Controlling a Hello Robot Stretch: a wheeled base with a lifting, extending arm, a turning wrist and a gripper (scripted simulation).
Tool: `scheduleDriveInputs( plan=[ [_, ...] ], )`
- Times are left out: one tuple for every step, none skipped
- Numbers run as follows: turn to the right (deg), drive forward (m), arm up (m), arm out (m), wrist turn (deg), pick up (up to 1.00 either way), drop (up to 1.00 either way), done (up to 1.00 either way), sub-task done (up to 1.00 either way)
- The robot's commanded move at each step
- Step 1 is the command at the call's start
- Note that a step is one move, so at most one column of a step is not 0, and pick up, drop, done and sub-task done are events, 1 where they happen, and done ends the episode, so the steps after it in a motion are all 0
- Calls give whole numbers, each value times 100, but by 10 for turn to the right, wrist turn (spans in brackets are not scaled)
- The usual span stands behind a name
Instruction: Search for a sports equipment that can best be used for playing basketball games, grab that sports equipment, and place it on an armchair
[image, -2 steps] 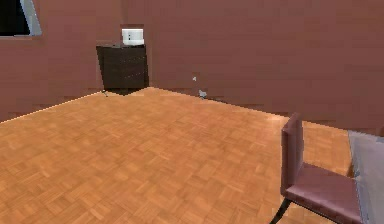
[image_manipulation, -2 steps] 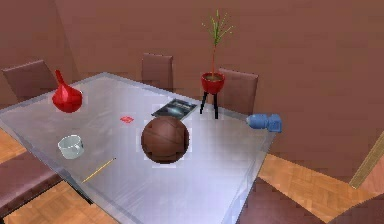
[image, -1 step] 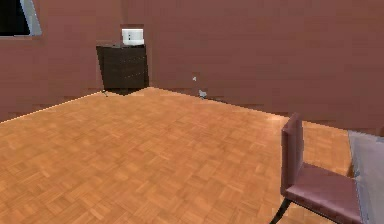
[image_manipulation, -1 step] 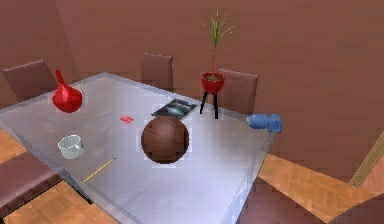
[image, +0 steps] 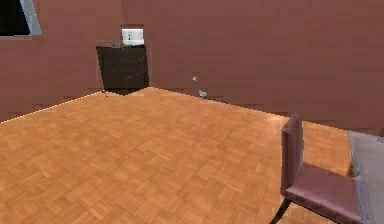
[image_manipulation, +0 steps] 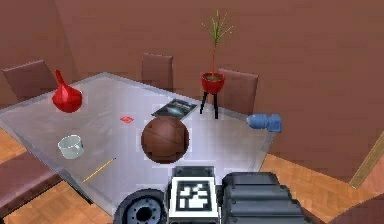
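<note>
ball (image_manipulation: 165, 140): dark brown, seen at table (image_manipulation: 100, 100) middle, near gripper (image_manipulation: 145, 207) | gripper: state cannot be told, nor whether anything is held | handling: judged light, firm, round, prone to rolling | hold: best taken across widest part

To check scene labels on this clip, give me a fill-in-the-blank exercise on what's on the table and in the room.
1. The brown ball rests on the ____.
2. The plant grows from a ____ pot on a small stand.
3. In the forward view, the white box sits on top of a dark ____.
Missing words: table; red; cabinet.
</note>
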Motion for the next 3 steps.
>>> scheduleDriveInputs(
  plan=[
    [0,0,0,38,0,0,0,0,0],
    [0,0,0,0,450,0,0,0,0],
    [0,0,0,0,450,0,0,0,0]
  ],
)
